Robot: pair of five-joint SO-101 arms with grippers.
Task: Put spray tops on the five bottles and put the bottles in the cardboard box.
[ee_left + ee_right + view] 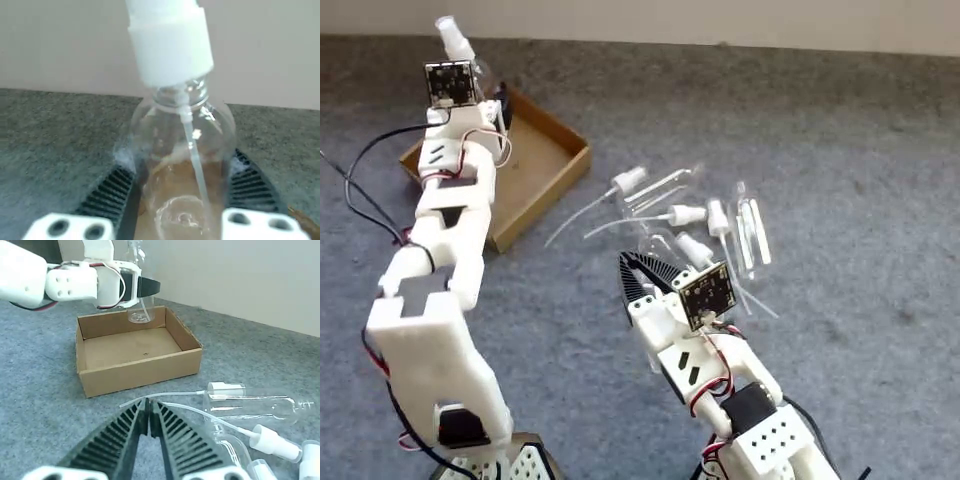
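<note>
Between the 2 black fingers of the left gripper [182, 195] sits a clear bottle [175, 145], squeezed on both sides. Its white spray top [170, 45] is on, up above the gripper, and a thin tube runs down inside the bottle. This gripper hangs by the far wall of the cardboard box [140, 372]. The bottle stands upright with its bottom down near that wall. I cannot tell if it touches the box.

The right gripper [149, 407] is pressed together, its 2 fingers touching with nothing between them. It sits low over the grey table [840, 120]. Just past its tips lie 2 thin white tubes. 1 tube leads to a loose spray top [226, 388] that rests at the end of a lying bottle [260, 407]. The other tube leads to a second spray top [275, 440] close beside the gripper. The box is farther ahead of this gripper, well apart from it.
</note>
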